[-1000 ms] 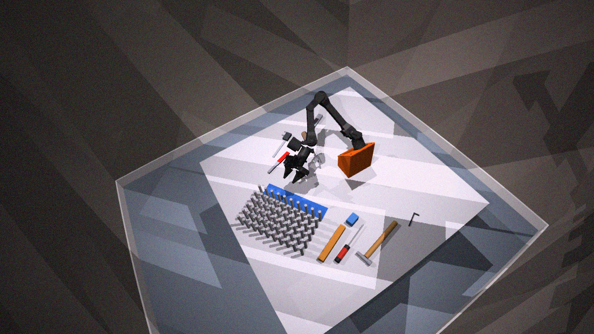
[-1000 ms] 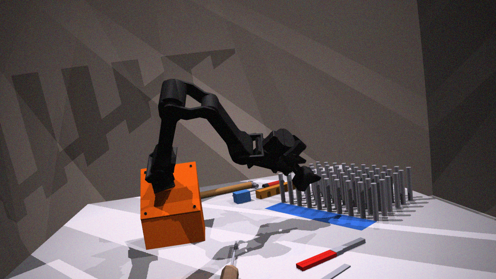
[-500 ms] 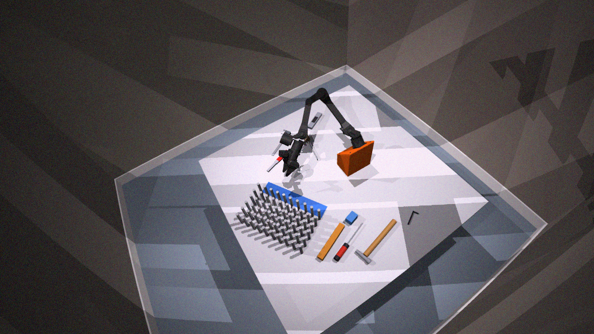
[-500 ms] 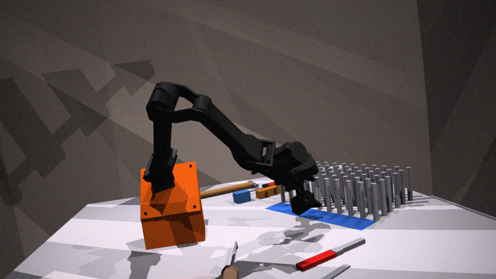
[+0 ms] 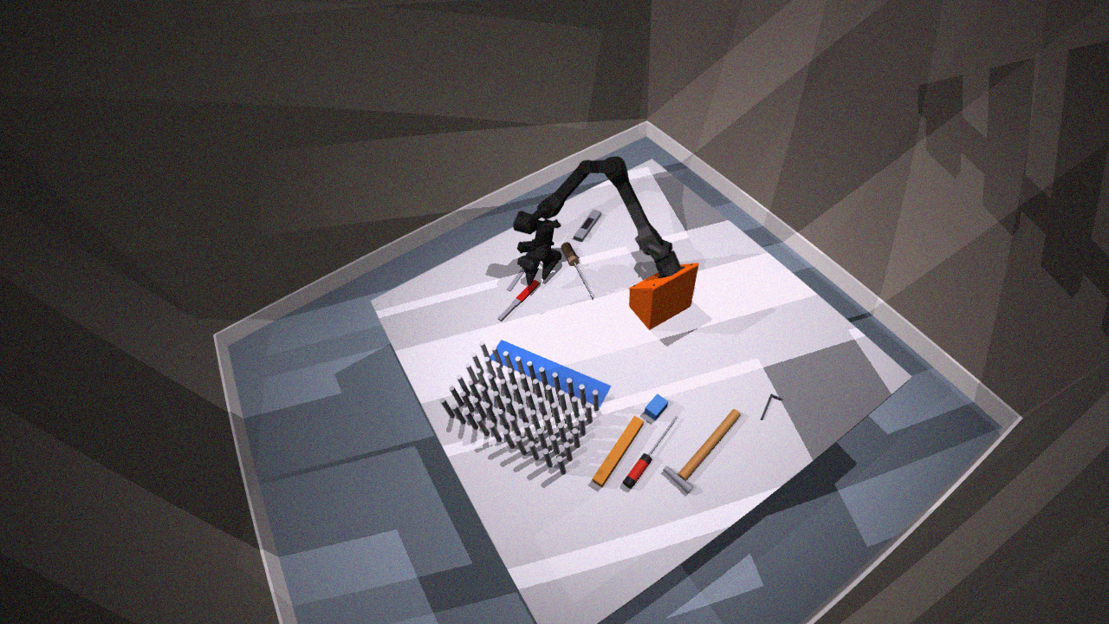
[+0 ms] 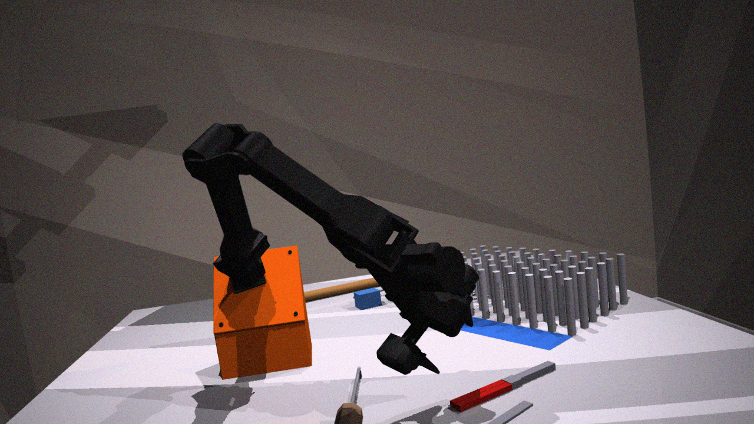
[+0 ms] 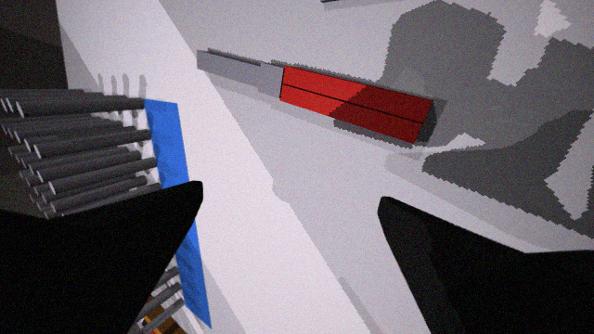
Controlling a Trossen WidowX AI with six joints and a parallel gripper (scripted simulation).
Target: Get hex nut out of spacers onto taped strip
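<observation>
My gripper (image 5: 538, 281) (image 6: 453, 348) (image 7: 293, 197) is open with nothing between its fingers. It hangs above the table close to the handle end of a flat tool with a red handle (image 5: 528, 291) (image 6: 480, 395) (image 7: 320, 88) and a grey blade, which lies flat. The standing metal spacers (image 5: 595, 400) (image 6: 569, 305) (image 7: 93, 142) form a dense upright field, away from the gripper. The blue taped strip (image 5: 503, 346) (image 6: 538, 338) (image 7: 169, 139) lies along their near side; no nut shows on its visible part. I cannot make out the hex nut among the spacers.
A brown-handled tool (image 5: 569, 254) (image 6: 349, 413), a thin grey piece (image 6: 519, 411) and a grey tool (image 5: 586, 224) lie around the gripper. Beyond the spacers' side lie an orange bar (image 5: 618, 451), blue block (image 5: 656, 406), red-black screwdriver (image 5: 638, 471), hammer (image 5: 710, 445) and hex key (image 5: 768, 404).
</observation>
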